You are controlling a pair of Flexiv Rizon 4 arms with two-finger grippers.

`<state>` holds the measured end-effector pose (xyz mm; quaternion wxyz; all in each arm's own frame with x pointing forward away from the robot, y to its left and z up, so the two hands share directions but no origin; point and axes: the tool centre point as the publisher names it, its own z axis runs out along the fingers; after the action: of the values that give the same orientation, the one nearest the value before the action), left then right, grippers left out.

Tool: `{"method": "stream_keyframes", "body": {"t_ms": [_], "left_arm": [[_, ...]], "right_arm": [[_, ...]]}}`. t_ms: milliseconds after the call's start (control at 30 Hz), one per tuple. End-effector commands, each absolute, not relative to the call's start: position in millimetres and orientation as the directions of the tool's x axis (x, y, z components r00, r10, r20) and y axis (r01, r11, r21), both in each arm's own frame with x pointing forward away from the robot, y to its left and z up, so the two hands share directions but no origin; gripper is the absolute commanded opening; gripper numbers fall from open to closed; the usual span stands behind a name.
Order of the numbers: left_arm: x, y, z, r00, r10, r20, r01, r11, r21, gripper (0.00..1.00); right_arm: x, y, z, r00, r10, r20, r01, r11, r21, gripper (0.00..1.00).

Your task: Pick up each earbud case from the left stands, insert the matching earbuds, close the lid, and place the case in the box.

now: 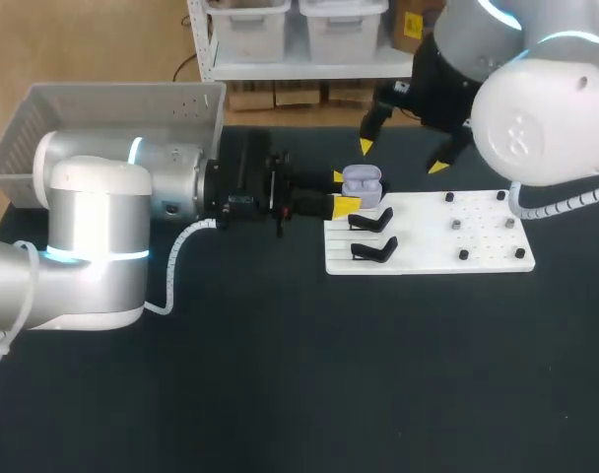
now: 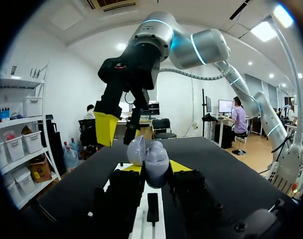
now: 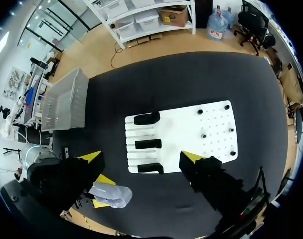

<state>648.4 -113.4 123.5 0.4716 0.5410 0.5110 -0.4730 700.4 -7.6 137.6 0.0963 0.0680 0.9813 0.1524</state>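
The earbud case [image 1: 362, 181] is pale lavender, rounded and glossy. Its lid is swung up and open, and I cannot tell what sits inside. It hangs in the air at the near-left edge of the white board [image 1: 477, 236], clear of the stands, pinched between the yellow tips of my left tool [image 1: 345, 191], one tip against each side of its body. In the left wrist view the case [image 2: 152, 164] stands upright between those fingers, with the lid tipped back to one side.

My left arm [image 1: 132, 202] comes in from the left and lies stretched out level over the surface [image 1: 280, 374], wrist pointing straight toward the board.

My right arm [image 1: 536, 108] comes down from the far right corner. Its tool [image 1: 401, 157] hovers above the far side of the board, spread wide with nothing between its fingers. From the right wrist view this tool [image 3: 141, 157] looks straight down, its two tips straddling the board's stand side, while the case [image 3: 111, 195] and my left tool show below it, off the board.

Three black stands [image 3: 148, 144] lie in a row on the grooved part of the board, all bare. The board's other half carries a few small dark pegs [image 1: 456, 224].

The grey perforated bin [image 1: 112, 123] sits at the surface's far left, well apart from the case.
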Motion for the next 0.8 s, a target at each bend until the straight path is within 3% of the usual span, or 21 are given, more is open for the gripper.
{"method": "stream_keyframes", "body": {"t_ms": [33, 800], "left_arm": [[647.0, -113.1, 122.7, 0.033, 0.104, -0.994, 0.999, -0.028, 0.030, 0.00], [647.0, -113.1, 122.7, 0.033, 0.104, -0.994, 0.999, -0.028, 0.030, 0.00]], "right_arm": [[694.9, -7.5, 140.3, -0.978, 0.151, -0.144, 0.102, 0.947, 0.304, 1.00], [668.8, -1.7, 141.1, -0.989, 0.116, -0.092, 0.085, 0.954, 0.288, 1.00]]}}
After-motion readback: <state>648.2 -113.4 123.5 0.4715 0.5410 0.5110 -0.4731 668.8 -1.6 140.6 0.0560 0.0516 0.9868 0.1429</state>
